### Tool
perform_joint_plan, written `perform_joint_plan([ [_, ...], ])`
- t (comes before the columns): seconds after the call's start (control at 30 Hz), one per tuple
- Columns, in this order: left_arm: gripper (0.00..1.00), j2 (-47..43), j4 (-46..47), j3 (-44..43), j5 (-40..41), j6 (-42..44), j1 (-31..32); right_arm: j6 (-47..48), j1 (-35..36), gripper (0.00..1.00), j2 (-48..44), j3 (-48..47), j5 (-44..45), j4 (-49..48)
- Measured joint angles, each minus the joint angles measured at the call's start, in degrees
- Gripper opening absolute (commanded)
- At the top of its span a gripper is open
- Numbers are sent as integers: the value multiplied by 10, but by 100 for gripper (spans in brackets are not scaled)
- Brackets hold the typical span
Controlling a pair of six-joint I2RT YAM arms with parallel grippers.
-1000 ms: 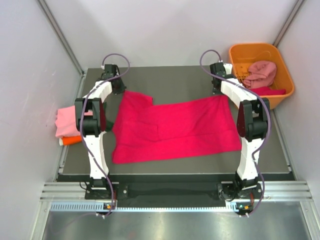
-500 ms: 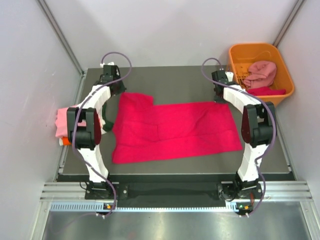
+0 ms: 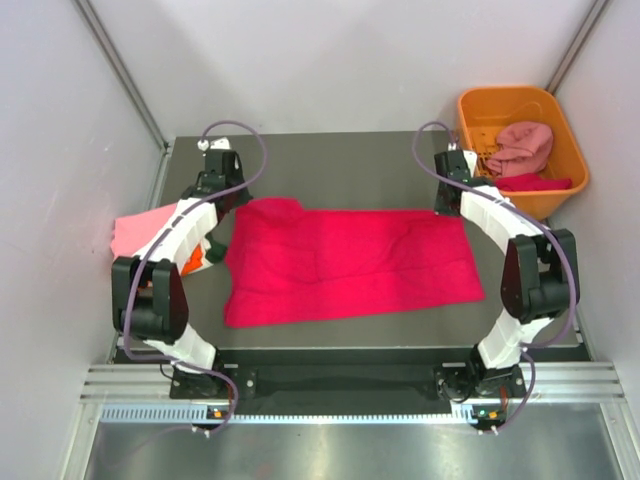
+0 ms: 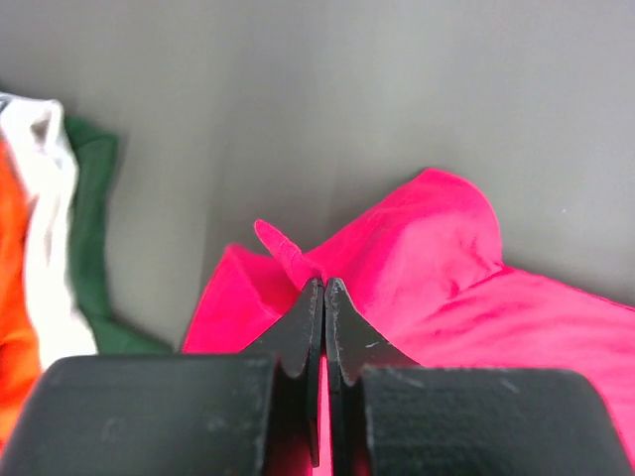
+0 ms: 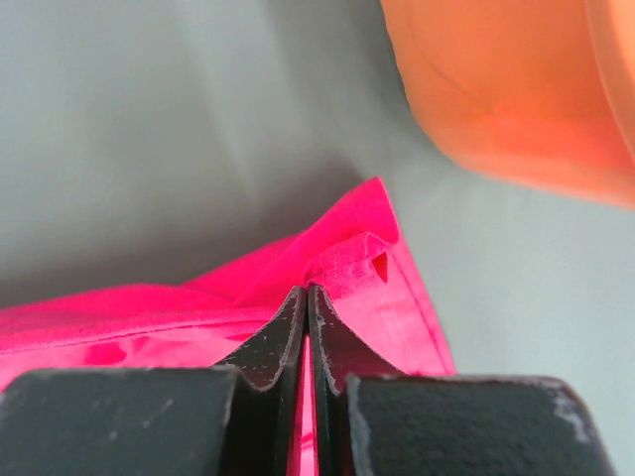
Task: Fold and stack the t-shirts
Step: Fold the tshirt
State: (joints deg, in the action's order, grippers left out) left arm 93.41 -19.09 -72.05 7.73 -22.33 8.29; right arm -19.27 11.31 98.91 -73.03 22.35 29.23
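Observation:
The large crimson-pink t-shirt [image 3: 350,262] lies spread on the dark table, its far edge pulled nearly straight. My left gripper [image 3: 238,203] is shut on its far left corner; in the left wrist view the closed tips [image 4: 323,284] pinch a raised fold of the cloth [image 4: 446,268]. My right gripper [image 3: 452,205] is shut on its far right corner; in the right wrist view the tips [image 5: 306,290] pinch the hem [image 5: 382,263]. Other shirts lie at the table's left edge: light pink [image 3: 135,230], orange [image 3: 190,262], white [image 4: 45,238] and dark green [image 4: 94,258].
The orange plastic basket [image 3: 562,120] stands at the back right, close to my right gripper, and fills the top right of the right wrist view [image 5: 506,89]. It holds a dusty pink shirt [image 3: 520,145] and a crimson one [image 3: 538,182]. White walls enclose the table.
Both grippers have moved slightly toward the front of the table with the shirt's far corners. The far edge is now stretched straight, the raised left part is flattened, and both elbows have swung outward.

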Motion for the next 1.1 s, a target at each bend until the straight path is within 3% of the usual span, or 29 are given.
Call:
perform_joint_plan([
  [0.5, 0, -222, 101, 204, 17, 2, 0, -5, 0, 0, -73, 71, -15, -10],
  [0.73, 0, -297, 110, 228, 11, 2, 0, -14, -11, 0, -82, 89, -14, -9],
  [1.1, 0, -344, 71, 240, 7, -4, 4, -25, -33, 0, -84, 90, -12, -10],
])
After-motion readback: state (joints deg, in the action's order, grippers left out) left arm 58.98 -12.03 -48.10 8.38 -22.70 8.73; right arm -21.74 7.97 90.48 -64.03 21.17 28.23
